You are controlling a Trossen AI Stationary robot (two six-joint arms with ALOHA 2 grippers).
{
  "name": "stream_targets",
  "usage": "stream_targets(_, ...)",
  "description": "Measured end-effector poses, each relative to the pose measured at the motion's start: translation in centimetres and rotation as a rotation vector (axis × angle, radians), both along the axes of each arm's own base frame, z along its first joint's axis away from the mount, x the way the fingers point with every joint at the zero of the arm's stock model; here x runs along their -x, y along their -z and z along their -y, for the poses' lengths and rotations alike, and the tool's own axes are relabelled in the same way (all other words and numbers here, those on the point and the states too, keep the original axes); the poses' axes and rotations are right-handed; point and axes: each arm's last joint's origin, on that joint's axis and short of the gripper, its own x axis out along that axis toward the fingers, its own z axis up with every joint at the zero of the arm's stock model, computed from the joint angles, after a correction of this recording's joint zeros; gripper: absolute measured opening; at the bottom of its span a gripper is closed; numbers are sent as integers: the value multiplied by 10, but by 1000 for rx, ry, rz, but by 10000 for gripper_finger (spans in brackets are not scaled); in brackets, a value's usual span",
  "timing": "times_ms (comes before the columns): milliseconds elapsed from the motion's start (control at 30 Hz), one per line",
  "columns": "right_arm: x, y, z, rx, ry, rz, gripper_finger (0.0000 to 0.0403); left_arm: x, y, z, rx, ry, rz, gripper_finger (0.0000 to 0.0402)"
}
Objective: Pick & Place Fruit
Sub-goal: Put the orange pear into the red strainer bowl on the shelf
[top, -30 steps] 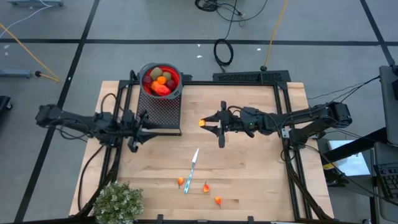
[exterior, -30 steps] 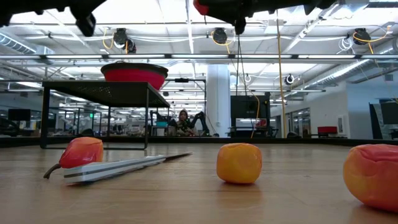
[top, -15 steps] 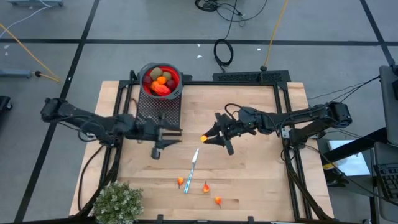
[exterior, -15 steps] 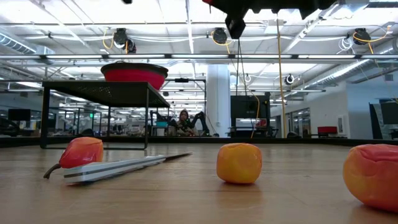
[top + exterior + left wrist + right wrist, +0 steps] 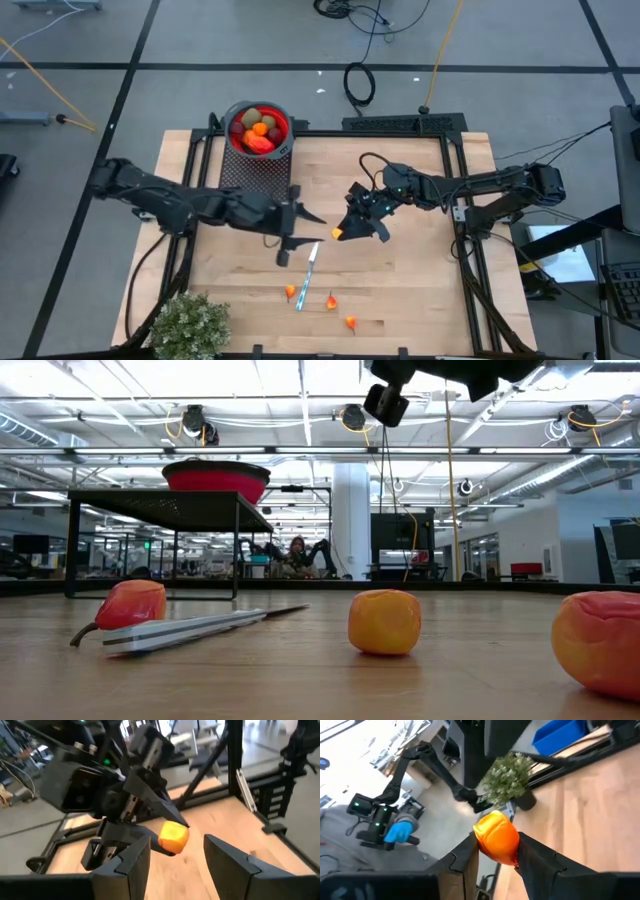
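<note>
My right gripper (image 5: 346,231) hangs above the table's middle, shut on a small orange-yellow fruit (image 5: 338,236). My left gripper (image 5: 303,236) is open just left of it, its fingers (image 5: 131,862) facing the fruit (image 5: 173,837) without touching it. A red bowl (image 5: 259,128) of dark-red, orange and olive fruits sits on a black mesh stand (image 5: 256,175) at the far left. Three small red-orange fruits (image 5: 290,292) (image 5: 331,300) (image 5: 351,322) rest on the wood near the near edge; the low view shows them close (image 5: 132,603) (image 5: 385,622) (image 5: 600,642). My right gripper pinches the orange-yellow fruit (image 5: 496,836) between its two fingers (image 5: 465,857), one on each side. The fingers point nearly level toward the table's near left. The fruit is lifted clear of the table.
A knife (image 5: 310,268) lies between the grippers and the loose fruits; its blade (image 5: 190,628) shows in the low view. A bushy grey-green plant (image 5: 190,325) stands at the near left corner. Black frame rails (image 5: 465,240) run along both sides of the table.
My right gripper has carried the fruit from the table's centre toward the near edge, swinging round to the near left. My left gripper has swung from beside the mesh stand toward the table's right, and now faces the fruit, still open.
</note>
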Motion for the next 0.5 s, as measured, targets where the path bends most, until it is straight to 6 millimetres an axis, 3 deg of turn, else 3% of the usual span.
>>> stream_targets(500,3,12,-1,-26,-32,-147,114,-55,-1,13,-38,0,-215,187)
